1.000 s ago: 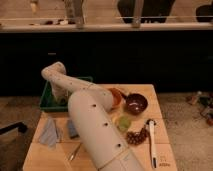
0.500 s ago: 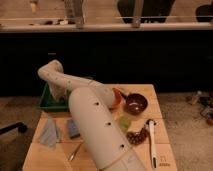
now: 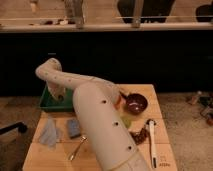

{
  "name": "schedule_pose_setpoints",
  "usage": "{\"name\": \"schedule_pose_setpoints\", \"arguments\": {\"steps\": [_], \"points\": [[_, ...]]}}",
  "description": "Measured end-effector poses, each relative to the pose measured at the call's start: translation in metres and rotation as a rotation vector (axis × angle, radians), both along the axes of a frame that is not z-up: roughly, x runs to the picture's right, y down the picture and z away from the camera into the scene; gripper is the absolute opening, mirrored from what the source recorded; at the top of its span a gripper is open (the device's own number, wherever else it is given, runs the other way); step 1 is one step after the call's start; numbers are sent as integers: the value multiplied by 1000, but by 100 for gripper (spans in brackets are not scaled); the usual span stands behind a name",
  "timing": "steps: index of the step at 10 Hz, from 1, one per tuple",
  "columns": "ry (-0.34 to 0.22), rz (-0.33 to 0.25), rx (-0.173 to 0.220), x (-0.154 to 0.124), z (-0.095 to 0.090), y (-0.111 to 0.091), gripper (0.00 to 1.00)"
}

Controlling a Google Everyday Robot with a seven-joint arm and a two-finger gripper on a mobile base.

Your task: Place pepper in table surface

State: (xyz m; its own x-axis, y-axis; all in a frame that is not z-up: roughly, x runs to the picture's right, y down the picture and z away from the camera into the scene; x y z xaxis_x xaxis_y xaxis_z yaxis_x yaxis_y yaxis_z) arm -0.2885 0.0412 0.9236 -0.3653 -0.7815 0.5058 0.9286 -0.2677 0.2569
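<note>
Camera view: tool (image 3: 58,96) over green tray (image 3: 46,105), table surface (image 3: 55,152) left-back edge.

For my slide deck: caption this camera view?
Robot arm reaches its gripper into the green tray on the table surface.

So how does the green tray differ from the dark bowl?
The green tray is rectangular and sits at the table's back left, with the gripper reaching into it. The dark bowl is round, reddish-brown, smaller, and stands clear at back right. Both rest on the wooden table.
</note>
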Motion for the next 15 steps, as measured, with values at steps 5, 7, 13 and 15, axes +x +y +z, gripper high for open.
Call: {"name": "schedule_pose_setpoints", "arguments": {"steps": [5,7,13,15], "points": [[-15,6,51,9,-31,-21,0],[-15,-6,63,15,-43,-27,0],[-72,-122,85,27,-88,-34,0],[-117,-191,73,29,-103,-27,0]]}}
